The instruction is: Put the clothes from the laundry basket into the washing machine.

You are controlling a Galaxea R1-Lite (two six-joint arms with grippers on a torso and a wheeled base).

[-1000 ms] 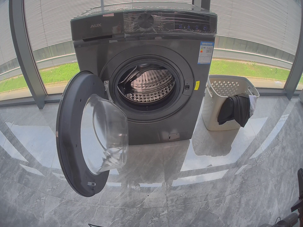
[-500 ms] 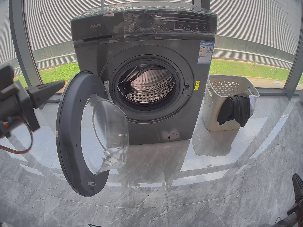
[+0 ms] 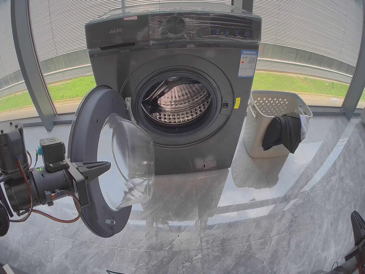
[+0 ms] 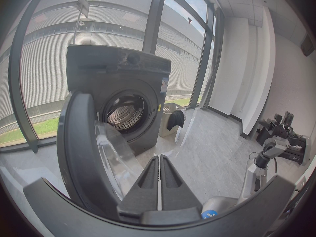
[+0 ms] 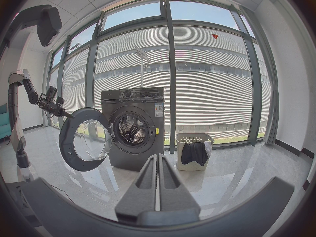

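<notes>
A grey front-loading washing machine (image 3: 175, 39) stands by the window with its round door (image 3: 89, 134) swung wide open and the drum (image 3: 176, 99) bare. To its right sits a white laundry basket (image 3: 266, 107) with a black garment (image 3: 283, 132) draped over its front rim and a bit of white cloth (image 3: 304, 120) beside it. My left gripper (image 3: 102, 167) is shut and holds nothing, hovering in front of the door's lower left edge. My right gripper (image 5: 157, 156) is shut and holds nothing, well back from the basket (image 5: 184, 139); its tip shows at the lower right corner (image 3: 357, 225).
Glossy grey marble floor (image 3: 228, 217) spreads between me and the machine. Floor-to-ceiling windows with dark frames (image 3: 30, 58) stand behind it. The open door juts out over the floor to the left of the drum opening.
My left arm has come into the head view from the left and dropped from level with the door's top to its lower left edge. The right gripper's tip shifted slightly.
</notes>
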